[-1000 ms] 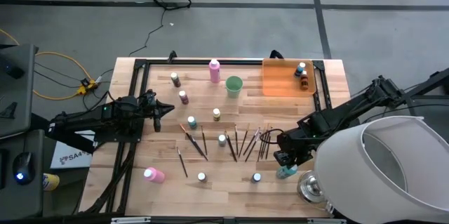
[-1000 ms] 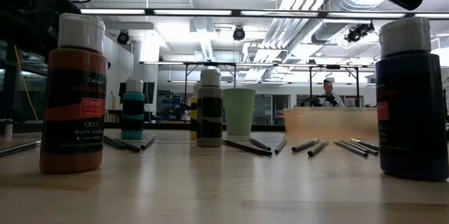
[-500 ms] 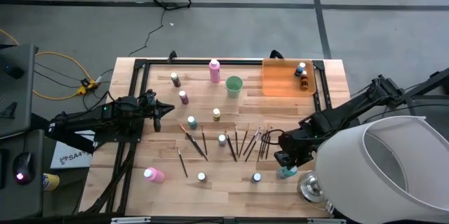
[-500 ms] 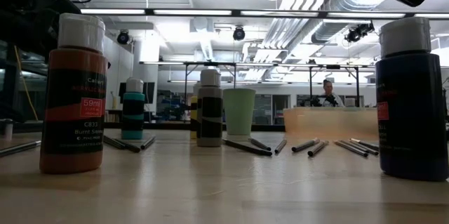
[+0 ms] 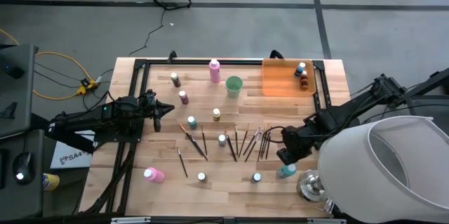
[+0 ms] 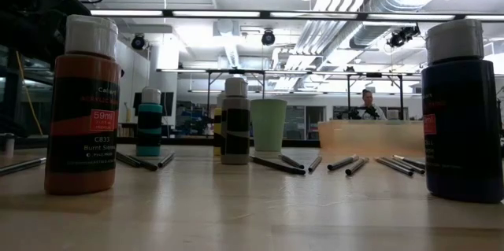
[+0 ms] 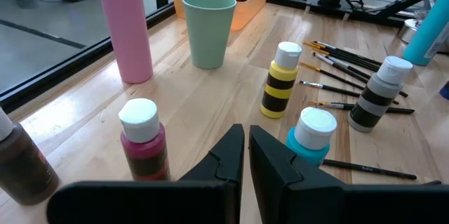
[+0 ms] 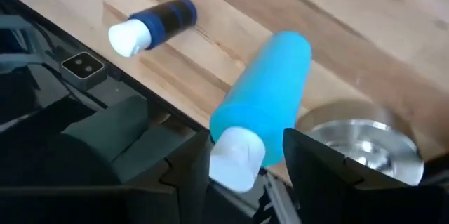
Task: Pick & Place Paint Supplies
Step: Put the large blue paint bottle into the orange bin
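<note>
Two arms: both grippers are over the wooden table (image 5: 140, 189).
Right gripper (image 8: 247, 155): at the near right part of the table, its fingers are part open above the teal bottle (image 8: 263, 104) near its white cap; the bottle stands on the wood.
Left gripper (image 7: 245, 155): waits over the left side of the table, fingers clenched on nothing.
Writing: the near orange-brown bottle (image 6: 82, 105) reads "59ml", "CB33" and "Burnt Sienna"; the other words are too small.
High view only: one small bottle stands and one lies in the orange tray (image 5: 280, 83); brushes (image 5: 245, 142) lie spread in the middle; one pink bottle (image 5: 153, 175) lies flat.
Left wrist view only: a pink bottle (image 7: 125, 27) stands beside the green cup (image 7: 208, 29).
Right wrist view only: a blue bottle (image 8: 151, 25) stands upright; a metal bowl (image 8: 361, 147) is just beside the teal bottle.
Low view only: a person (image 6: 368, 103) is far behind the table.
</note>
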Robot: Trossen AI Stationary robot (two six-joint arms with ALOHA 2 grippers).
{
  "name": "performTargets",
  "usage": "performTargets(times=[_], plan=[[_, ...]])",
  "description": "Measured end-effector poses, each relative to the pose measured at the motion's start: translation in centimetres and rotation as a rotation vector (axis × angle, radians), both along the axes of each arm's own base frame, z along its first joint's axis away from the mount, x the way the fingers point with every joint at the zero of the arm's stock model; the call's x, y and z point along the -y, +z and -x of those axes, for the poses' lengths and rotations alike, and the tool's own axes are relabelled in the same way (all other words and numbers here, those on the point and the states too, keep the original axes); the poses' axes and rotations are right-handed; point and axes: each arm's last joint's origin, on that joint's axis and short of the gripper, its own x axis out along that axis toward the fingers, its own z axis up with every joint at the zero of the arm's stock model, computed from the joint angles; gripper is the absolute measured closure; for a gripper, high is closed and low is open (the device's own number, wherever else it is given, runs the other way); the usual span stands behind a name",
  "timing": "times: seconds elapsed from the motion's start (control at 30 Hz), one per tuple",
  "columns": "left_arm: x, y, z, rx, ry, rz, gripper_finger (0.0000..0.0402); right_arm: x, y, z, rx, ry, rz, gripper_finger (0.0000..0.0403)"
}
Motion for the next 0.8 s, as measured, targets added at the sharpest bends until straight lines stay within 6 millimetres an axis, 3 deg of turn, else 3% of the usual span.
performTargets(times=[0.23, 0.8], plan=[[0.0, 0.0, 0.0, 0.0, 0.0, 0.0, 0.038, -0.15, 0.07, 0.01, 0.029, 0.102, -0.021, 0.0229], [0.0, 0.0, 0.0, 0.0, 0.0, 0.0, 0.038, -0.44, -0.5, -0.62, -0.144, -0.042, -0.158, 0.0229]])
